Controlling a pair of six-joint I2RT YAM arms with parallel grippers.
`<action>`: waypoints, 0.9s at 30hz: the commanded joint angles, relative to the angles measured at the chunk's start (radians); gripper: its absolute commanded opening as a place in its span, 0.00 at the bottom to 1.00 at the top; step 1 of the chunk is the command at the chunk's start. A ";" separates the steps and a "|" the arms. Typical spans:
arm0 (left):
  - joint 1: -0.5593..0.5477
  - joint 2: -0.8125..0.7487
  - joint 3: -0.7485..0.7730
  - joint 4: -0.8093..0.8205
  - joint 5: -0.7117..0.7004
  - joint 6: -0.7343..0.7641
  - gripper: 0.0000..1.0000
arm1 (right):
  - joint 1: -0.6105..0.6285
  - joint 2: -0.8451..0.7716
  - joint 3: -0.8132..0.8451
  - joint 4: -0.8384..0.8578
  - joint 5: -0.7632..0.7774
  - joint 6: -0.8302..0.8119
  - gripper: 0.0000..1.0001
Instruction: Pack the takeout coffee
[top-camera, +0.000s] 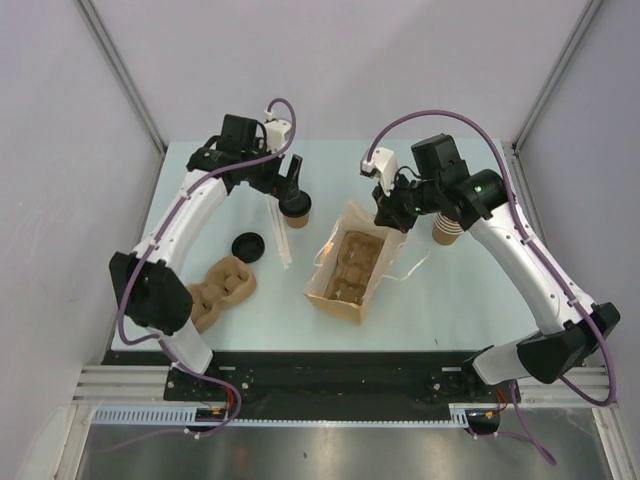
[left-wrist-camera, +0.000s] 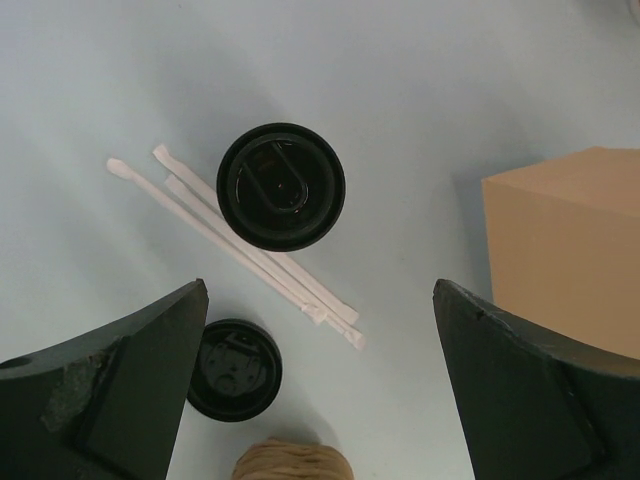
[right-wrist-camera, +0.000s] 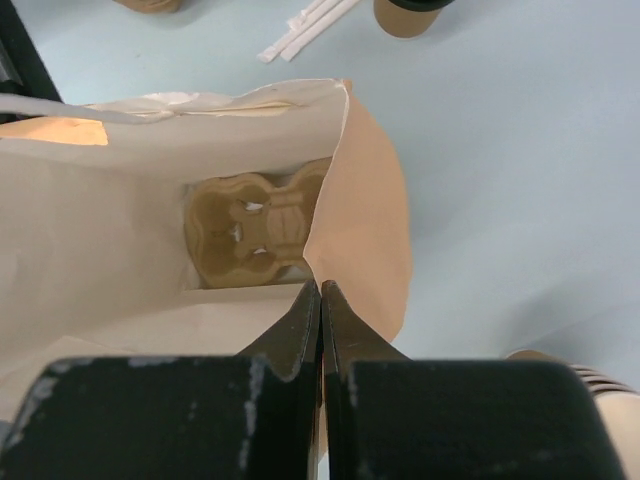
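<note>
Left hand (left-wrist-camera: 318, 288) is spread wide over the takeout coffee (left-wrist-camera: 281, 186), upper centre of the wrist view, upright on the surface (left-wrist-camera: 450, 80). Probably light and crushable, with a slick lid; grip the paper wall gently. Right hand (right-wrist-camera: 320, 300) pinches the paper bag (right-wrist-camera: 372, 200) rim.

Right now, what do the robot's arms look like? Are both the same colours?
Yes, they match. The left arm and right arm have smooth white shells with chunky black joints, and a purple cable runs along each. The left gripper and right gripper are black, with wedge-shaped fingers; one left finger has a scuffed grey patch. A tiny green light glows on the right arm.
</note>
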 joint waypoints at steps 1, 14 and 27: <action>0.003 0.059 0.043 0.012 0.019 -0.105 0.99 | -0.028 0.040 0.020 0.019 -0.032 -0.032 0.00; -0.014 0.213 0.055 -0.014 -0.087 -0.044 1.00 | -0.089 0.068 0.022 0.003 -0.056 -0.024 0.00; -0.026 0.329 0.141 -0.012 -0.117 -0.053 0.99 | -0.123 0.109 0.031 -0.027 -0.052 -0.053 0.00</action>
